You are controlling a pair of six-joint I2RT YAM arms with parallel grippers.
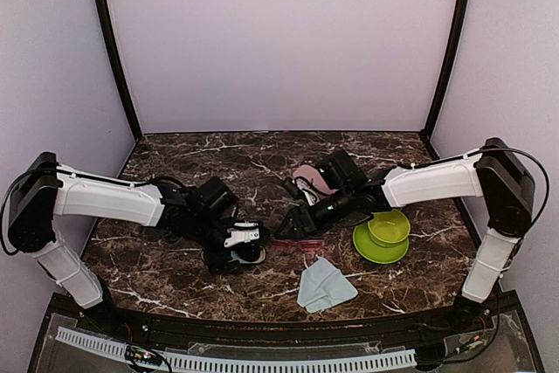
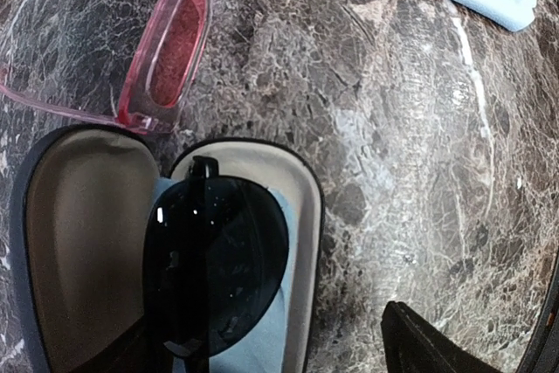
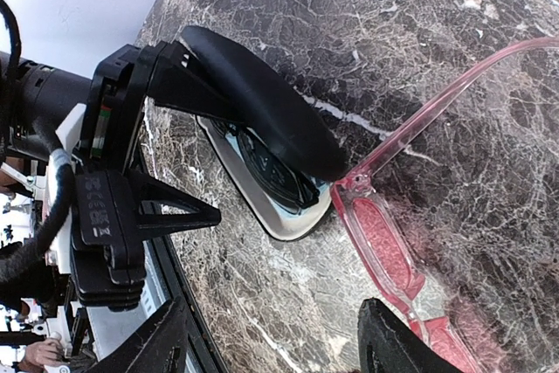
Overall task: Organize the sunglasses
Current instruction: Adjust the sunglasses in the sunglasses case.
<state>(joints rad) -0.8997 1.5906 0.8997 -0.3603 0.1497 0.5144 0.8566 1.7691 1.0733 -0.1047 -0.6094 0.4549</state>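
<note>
The black sunglasses (image 2: 214,268) lie in the open black case (image 2: 79,233), near the middle of the bench (image 2: 419,172) toward its near edge. The left tool (image 1: 231,252) hangs above them, released and spread wide. The red-pink sunglasses (image 3: 384,255) rest on the bench against the case's rim. The right tool (image 3: 279,342) hangs over them, unclenched and gripping nothing.

Dark marble tbl (image 1: 175,163), open blk case (image 2: 83,233), red-pink sunglasses (image 2: 170,41) beside it, blue cloth (image 1: 323,286), green plate (image 1: 367,251), pink case (image 1: 307,176).
</note>
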